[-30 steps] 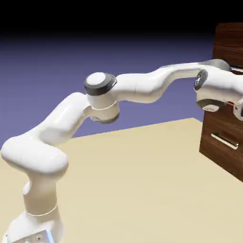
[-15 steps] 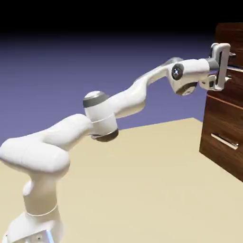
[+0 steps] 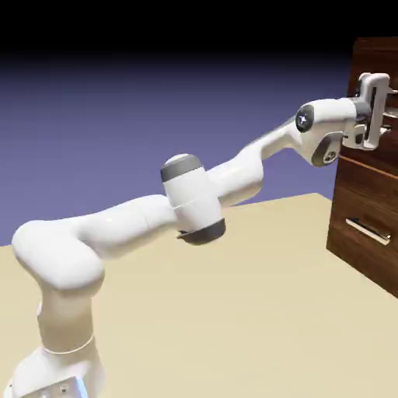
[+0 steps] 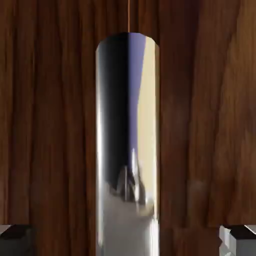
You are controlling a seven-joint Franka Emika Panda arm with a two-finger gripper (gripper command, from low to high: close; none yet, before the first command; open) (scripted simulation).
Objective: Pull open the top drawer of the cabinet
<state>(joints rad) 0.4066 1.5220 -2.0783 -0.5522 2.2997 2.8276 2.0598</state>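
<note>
The cabinet (image 3: 365, 256) stands at the exterior view's right edge, dark brown wood grain. My gripper (image 3: 386, 113) is pressed up to the top drawer (image 3: 382, 64), at the height of its handle, which the hand mostly hides there. In the hand view the silver bar handle (image 4: 128, 125) runs down the middle against the drawer's wood (image 4: 50, 125). The two grey fingertips (image 4: 15, 239) sit far apart at the bottom corners, one on each side of the bar. The gripper (image 4: 128, 240) is open and the pads are not touching the bar.
Below the top drawer is the lower drawer (image 3: 361, 198) with its own thin silver handle (image 3: 367, 231). The tan table (image 3: 233, 311) stretches from the robot's base to the cabinet's foot. My arm (image 3: 194, 198) spans the picture at mid height.
The arm has stretched out to the right. The hand swung in to the top drawer, then closed the last gap to its handle.
</note>
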